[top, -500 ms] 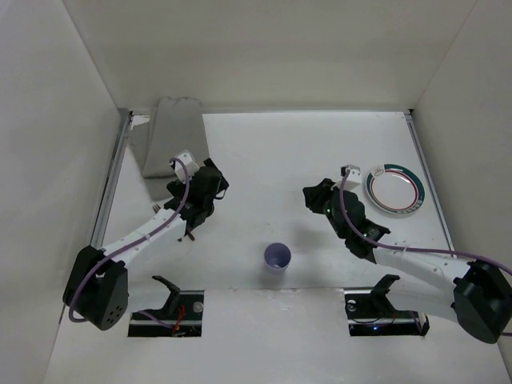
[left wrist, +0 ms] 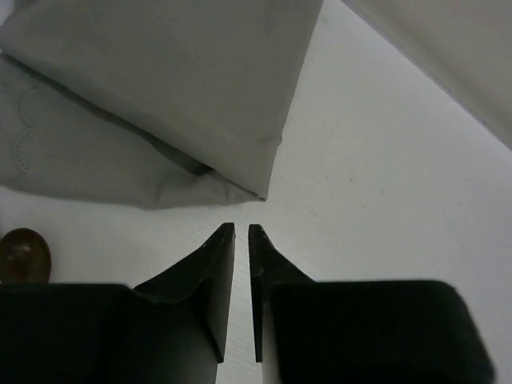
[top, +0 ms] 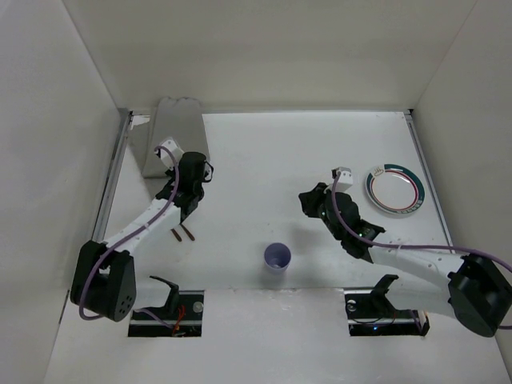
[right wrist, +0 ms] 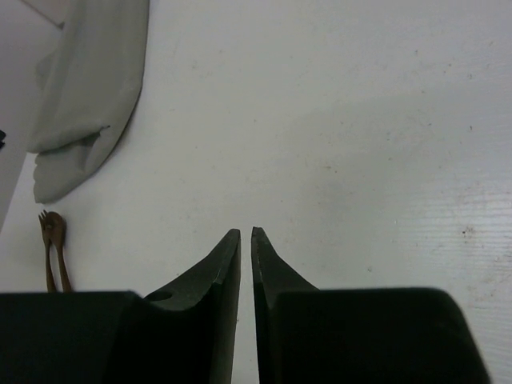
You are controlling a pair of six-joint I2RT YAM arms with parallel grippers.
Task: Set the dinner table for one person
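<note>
The white dinner table (top: 264,152) holds a grey placemat (top: 172,132) at the far left, with one corner folded over (left wrist: 160,80). Two brown pieces of cutlery (top: 182,233) lie side by side near the left arm; a fork (right wrist: 53,240) shows in the right wrist view and a spoon bowl (left wrist: 24,254) in the left wrist view. My left gripper (top: 194,178) (left wrist: 242,228) hovers shut and empty just short of the placemat's near corner. My right gripper (top: 309,200) (right wrist: 246,232) is shut and empty over bare table at centre right.
A purple cup (top: 278,258) stands upright near the front middle. A white plate with a coloured rim (top: 394,190) lies at the right, behind the right arm. Metal rails (top: 112,184) run along the table's sides, and white walls enclose it.
My left gripper has moved up and back from above the brown cutlery toward the placemat, leaving the cutlery lying uncovered. The right gripper shifted slightly left.
</note>
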